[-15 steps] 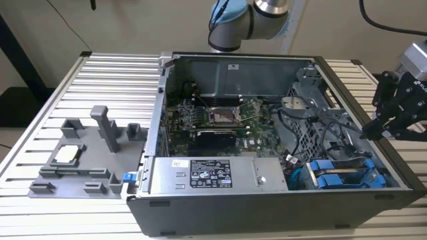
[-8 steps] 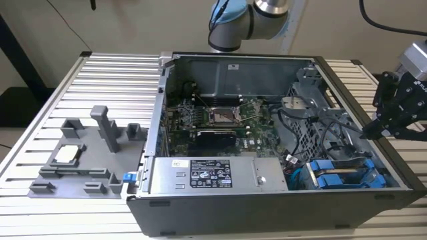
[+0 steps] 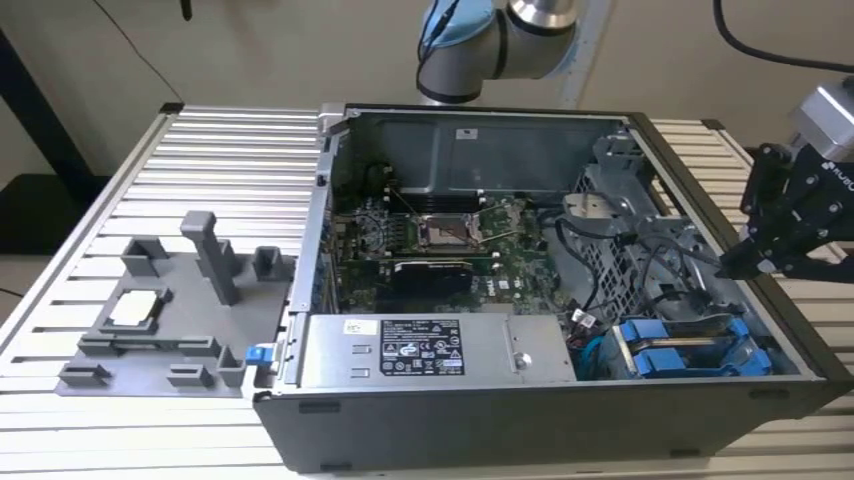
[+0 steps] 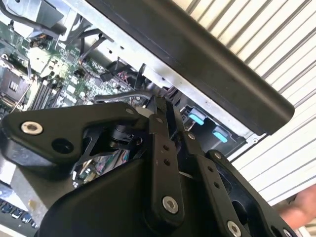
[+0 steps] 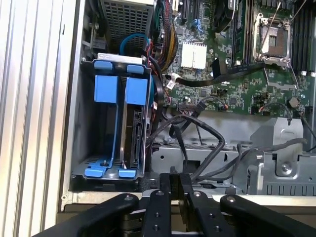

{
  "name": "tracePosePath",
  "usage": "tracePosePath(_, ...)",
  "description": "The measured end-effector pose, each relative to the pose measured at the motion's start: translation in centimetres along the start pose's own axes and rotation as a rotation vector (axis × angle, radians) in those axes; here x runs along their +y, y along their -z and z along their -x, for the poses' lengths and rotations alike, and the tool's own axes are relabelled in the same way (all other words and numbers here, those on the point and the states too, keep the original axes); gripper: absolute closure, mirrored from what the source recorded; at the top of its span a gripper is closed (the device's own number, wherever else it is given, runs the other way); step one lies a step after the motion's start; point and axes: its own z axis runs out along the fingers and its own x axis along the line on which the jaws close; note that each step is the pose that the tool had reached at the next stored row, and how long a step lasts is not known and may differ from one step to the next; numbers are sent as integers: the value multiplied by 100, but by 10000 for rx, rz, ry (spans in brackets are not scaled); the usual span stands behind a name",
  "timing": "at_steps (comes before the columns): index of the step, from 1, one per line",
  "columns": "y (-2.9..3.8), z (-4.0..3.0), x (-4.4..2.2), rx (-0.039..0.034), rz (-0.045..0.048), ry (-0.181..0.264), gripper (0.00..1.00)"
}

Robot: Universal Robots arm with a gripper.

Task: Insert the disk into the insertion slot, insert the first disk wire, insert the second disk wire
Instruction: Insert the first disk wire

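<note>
Gripper [image 5: 177, 185] fingers pinched together, a black cable in them, poised over the case [image 3: 534, 430] rim. The disk [image 5: 137, 91] looks seated in the drive cage [image 5: 81, 123], beside a twin carrier [image 5: 106, 89]. Likely the wire stage: best to hold the black cable [image 5: 207, 143] by its plug, square to the port. Ribbed metal table [image 3: 227, 130]; plain wall [image 3: 267, 50] behind.

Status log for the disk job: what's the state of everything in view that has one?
Black desktop computer case: open, side panel off.
Two bright blue plastic drive carrier frames: both seated in the corner bay.
Black robot gripper: shut on a black cable, by the case edge near the bay.
Silver processor socket: uncovered, no cooler.
Black cables: loose over the metal cage.
</note>
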Motion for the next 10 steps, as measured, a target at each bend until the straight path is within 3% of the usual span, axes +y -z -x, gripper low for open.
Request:
tracePosePath(6, -22, 15, 231, 52, -208, 26, 81)
tracePosePath(8, -27, 18, 279, 205, -250, 22, 81)
tracePosePath(10, -30, 20, 312, 462, -260, 4, 81)
